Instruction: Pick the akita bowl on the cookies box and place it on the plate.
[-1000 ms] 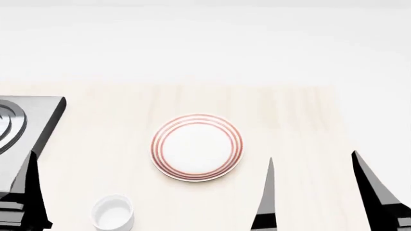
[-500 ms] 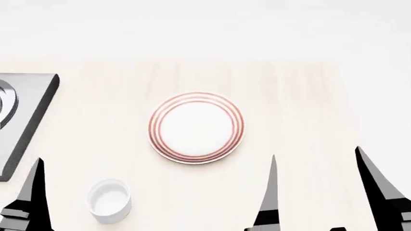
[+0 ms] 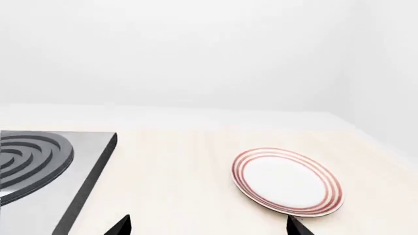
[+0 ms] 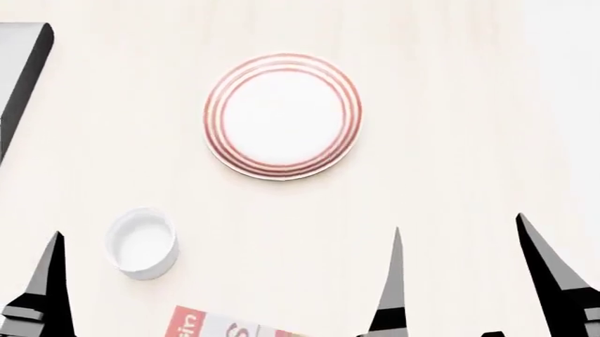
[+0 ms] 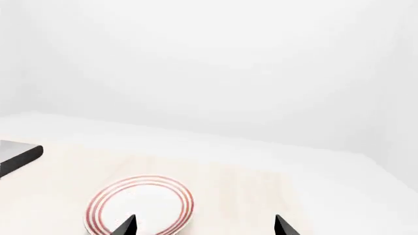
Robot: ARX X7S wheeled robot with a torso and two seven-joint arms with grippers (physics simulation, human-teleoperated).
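Note:
The plate point(image 4: 282, 116), white with thin red rings, lies bare on the pale wooden table and also shows in both wrist views point(image 3: 287, 181) point(image 5: 140, 203). A red-and-white corner of the cookies box point(image 4: 220, 326) peeks in at the head view's bottom edge. The akita bowl is out of view. My right gripper point(image 4: 468, 281) hangs open near the table's front, right of the plate, with nothing between its fingers point(image 5: 205, 227). My left gripper point(image 3: 209, 227) is open and empty too; in the head view only one of its fingers point(image 4: 49, 284) shows at the left edge.
A small plain white cup point(image 4: 142, 242) stands front-left of the plate, near the cookies box. A grey stove top with coil burners point(image 3: 39, 166) occupies the table's left side; its dark edge point(image 4: 24, 77) shows in the head view.
The head view has tilted downward: the plate and cup slid up the picture, the stove nearly left it, and the cookies box corner came into sight. Both grippers look unchanged.

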